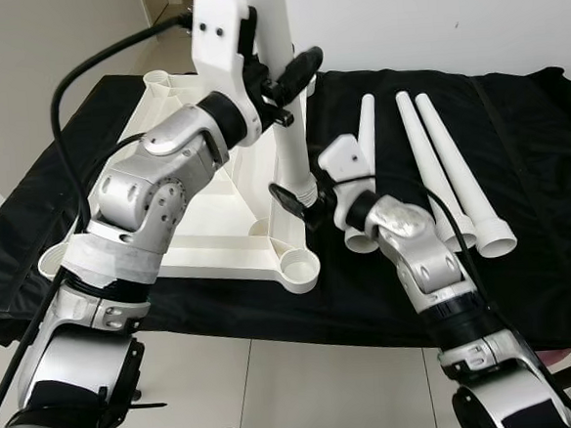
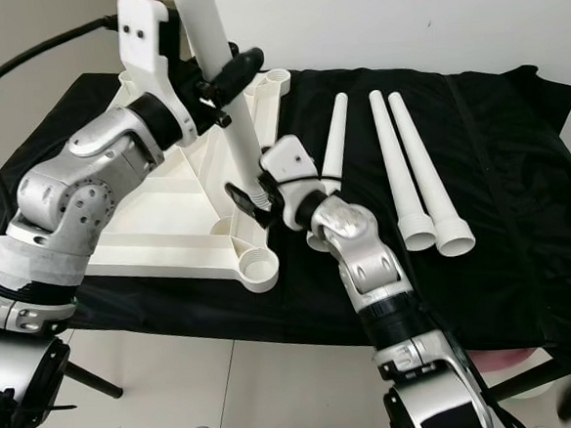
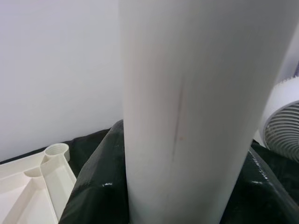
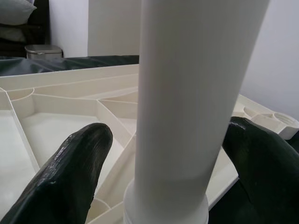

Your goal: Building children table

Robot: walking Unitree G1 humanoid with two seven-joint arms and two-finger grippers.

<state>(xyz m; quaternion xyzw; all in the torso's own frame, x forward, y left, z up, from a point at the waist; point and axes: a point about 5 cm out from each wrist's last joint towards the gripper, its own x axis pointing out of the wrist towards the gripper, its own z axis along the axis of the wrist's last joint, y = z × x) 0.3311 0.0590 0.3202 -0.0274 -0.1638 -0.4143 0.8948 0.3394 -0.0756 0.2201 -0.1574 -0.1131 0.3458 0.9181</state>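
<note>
A white children's tabletop (image 1: 218,228) lies upside down on a black cloth (image 1: 533,255). One white leg (image 1: 295,150) stands upright at its right edge, threaded end down, above the bare near-right corner socket (image 1: 299,264). My left gripper (image 1: 287,91) is shut on the leg's upper part, and the leg (image 3: 187,116) looms close in the left wrist view. My right gripper (image 1: 302,201) straddles the leg's base, open. One of its fingers (image 4: 79,172) stands clear of the leg (image 4: 187,93). The leg's end is not in a socket.
Three more white legs (image 1: 424,155) lie side by side on the cloth to the right of the tabletop. A white fan (image 3: 285,126) stands off the cloth's right side. The cloth's front edge drops to pale floor tiles (image 1: 308,389).
</note>
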